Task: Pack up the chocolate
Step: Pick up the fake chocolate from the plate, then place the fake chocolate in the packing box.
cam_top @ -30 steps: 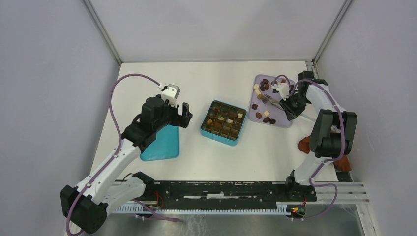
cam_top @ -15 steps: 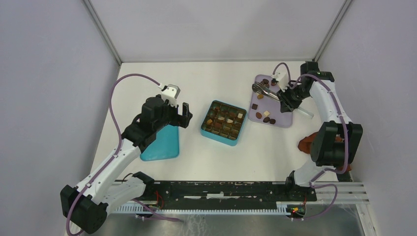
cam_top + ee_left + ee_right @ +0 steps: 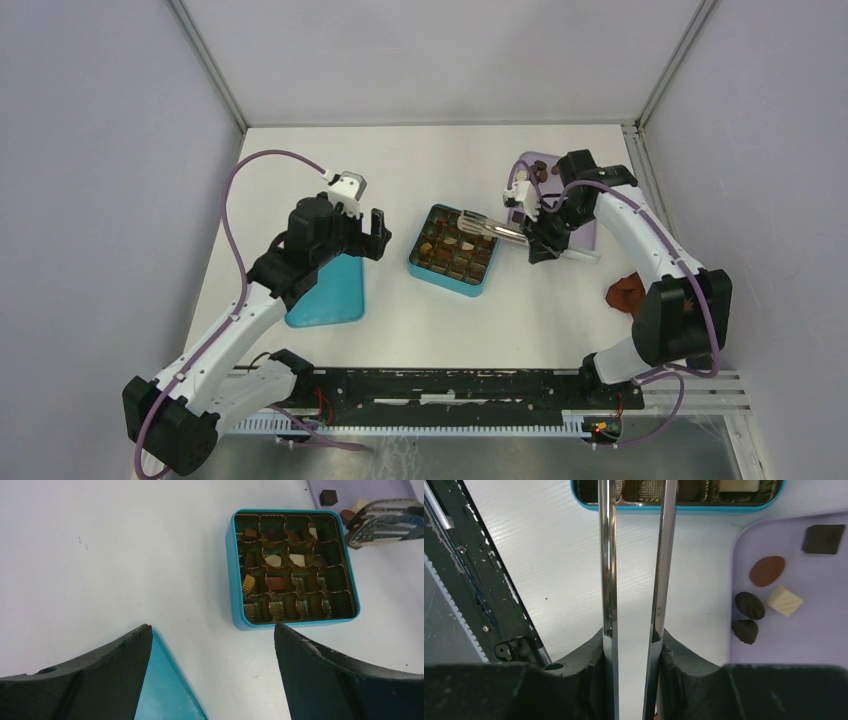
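The chocolate (image 3: 767, 570) is in two places. Some pieces sit in the cups of the box (image 3: 300, 623) near the middle of the surface, where many cups are unfilled. The rest lie loose on the tray (image 3: 804, 640) towards the far right corner, in dark, mid-brown and cream, some oval and some blocky.

Each piece looks small, light and stiff. I would expect the coating to be smooth enough to skid out of metal tips, and a hard pinch would probably chip or mark it. The best hold is likely across two opposite flat sides, low on the piece, with a soft squeeze and a level carry.

The tongs (image 3: 607, 555) are clamped by their arms in the right fingers (image 3: 684, 655), which squeeze them nearly together. Seen from above, the tips reach over the far side of the box. Whether a piece is caught between the tips I cannot tell, as both wrist views cut them off or show them edge-on.

The left fingers (image 3: 320, 670) are spread wide and hold nothing. They hang above the lid (image 3: 165, 695), which lies flat towards the left edge. A cloth (image 3: 627, 294) lies crumpled by the right edge.

No brand, label or writing can be read on the box, lid, tray or tongs
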`<action>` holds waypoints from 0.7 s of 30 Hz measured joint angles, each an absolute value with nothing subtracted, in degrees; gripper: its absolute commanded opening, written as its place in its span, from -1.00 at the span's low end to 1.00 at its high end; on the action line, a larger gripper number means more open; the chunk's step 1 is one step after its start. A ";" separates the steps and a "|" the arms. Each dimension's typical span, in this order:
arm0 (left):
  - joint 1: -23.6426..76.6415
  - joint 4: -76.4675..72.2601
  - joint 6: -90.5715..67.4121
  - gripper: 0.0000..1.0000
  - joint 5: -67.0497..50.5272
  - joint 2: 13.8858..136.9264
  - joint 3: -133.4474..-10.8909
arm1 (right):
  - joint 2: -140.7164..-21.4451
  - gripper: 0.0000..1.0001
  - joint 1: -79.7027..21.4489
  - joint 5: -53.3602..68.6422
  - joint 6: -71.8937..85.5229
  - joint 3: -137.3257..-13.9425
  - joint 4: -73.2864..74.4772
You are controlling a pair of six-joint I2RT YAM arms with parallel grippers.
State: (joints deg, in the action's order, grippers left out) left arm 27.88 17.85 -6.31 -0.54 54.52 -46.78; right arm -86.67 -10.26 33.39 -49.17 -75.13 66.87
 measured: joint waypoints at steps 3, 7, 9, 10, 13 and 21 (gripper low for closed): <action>27.88 17.85 -6.31 0.92 -0.54 54.52 -46.81 | -86.50 -1.00 -11.38 32.45 -49.08 -71.94 66.35; 27.88 17.85 -6.28 0.91 -0.54 54.52 -46.78 | -86.28 -1.00 -13.23 30.04 -48.23 -68.25 64.71; 27.88 17.85 -6.31 0.92 -0.54 54.52 -46.78 | -86.28 -1.00 -14.35 29.04 -47.70 -67.07 63.59; 27.88 17.85 -6.31 0.92 -0.54 54.54 -46.78 | -86.28 -1.00 -14.98 28.36 -47.31 -66.46 62.94; 27.88 17.87 -6.28 0.92 -0.54 54.68 -46.78 | -86.28 -1.00 -16.43 26.65 -46.24 -65.30 61.28; 27.88 17.87 -6.28 0.92 -0.54 54.76 -46.78 | -86.30 -0.92 -18.68 23.20 -43.81 -64.77 57.91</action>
